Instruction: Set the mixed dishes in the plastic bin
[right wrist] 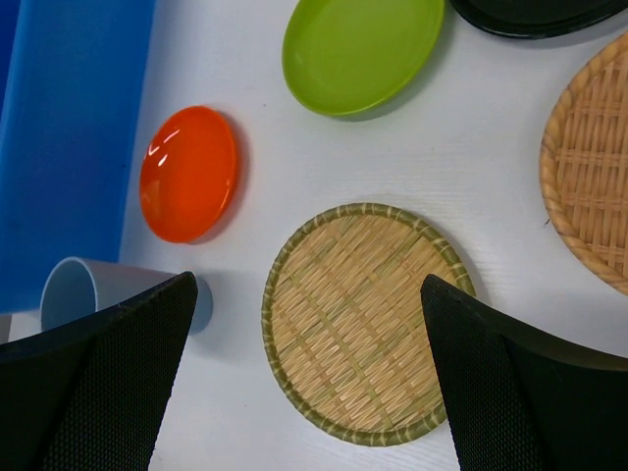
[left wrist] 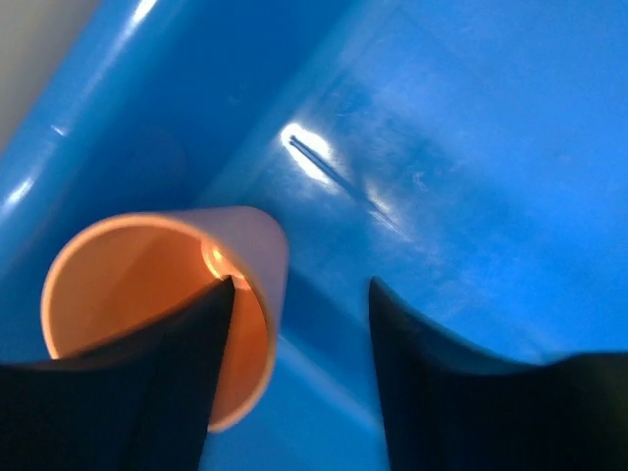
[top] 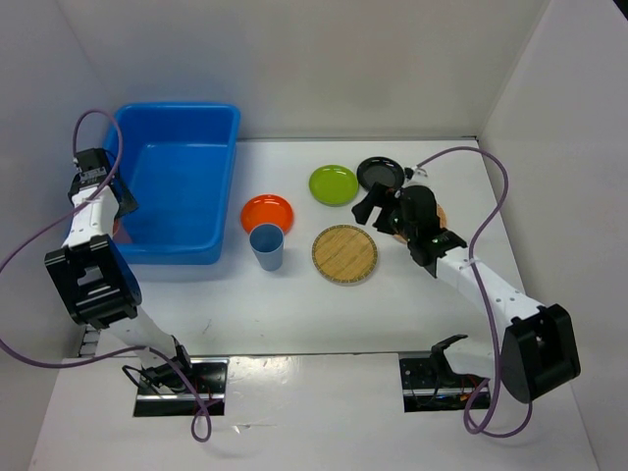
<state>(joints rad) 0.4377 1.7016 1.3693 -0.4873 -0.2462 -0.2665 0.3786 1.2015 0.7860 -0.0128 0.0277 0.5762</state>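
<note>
Top: high behind the arm bases (top: 182, 378), facing down over the whole bench (top: 294, 314). Left wrist: very close, aimed past its fingers (left wrist: 147, 392) into the bin (left wrist: 471, 147). Right wrist: near above the bench, facing down; shares middle woven plate (right wrist: 358, 324), orange plate (right wrist: 188, 175) and blue cup (right wrist: 74, 289) with top.

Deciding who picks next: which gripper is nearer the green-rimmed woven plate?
Right. The right gripper hovers open over the green-rimmed woven plate, which shows between its fingers in the wrist view. The left gripper is far off, inside the blue bin with the pink cup.
</note>
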